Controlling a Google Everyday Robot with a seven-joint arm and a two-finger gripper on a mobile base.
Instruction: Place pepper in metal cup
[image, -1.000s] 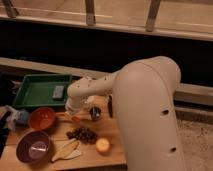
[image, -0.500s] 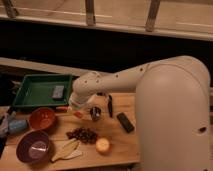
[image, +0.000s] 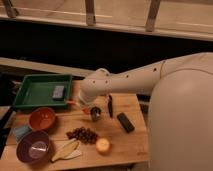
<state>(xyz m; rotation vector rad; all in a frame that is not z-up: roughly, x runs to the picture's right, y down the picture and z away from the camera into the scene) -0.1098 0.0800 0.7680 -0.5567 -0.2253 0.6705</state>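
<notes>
My gripper (image: 91, 104) hangs from the white arm over the middle of the wooden table (image: 135, 142). It is shut on something, most likely the pepper (image: 75, 103), between its orange-red fingertips. The metal cup (image: 95, 113) stands upright on the table just to the right of the gripper, small, shiny and dark inside. One fingertip is just above and to the left of the cup's rim, outside the cup.
A green tray (image: 30, 95) holding a grey block (image: 58, 91) sits at the back left. An orange bowl (image: 41, 118) and a purple bowl (image: 33, 147) stand at the left. Dark grapes (image: 82, 134), a pale-yellow ball (image: 103, 145), a banana (image: 66, 150) and a black bar (image: 125, 122) lie near the cup.
The arm's bulk has swung right, uncovering the black bar and the table's right side. The gripper has risen and moved right, towards the cup.
</notes>
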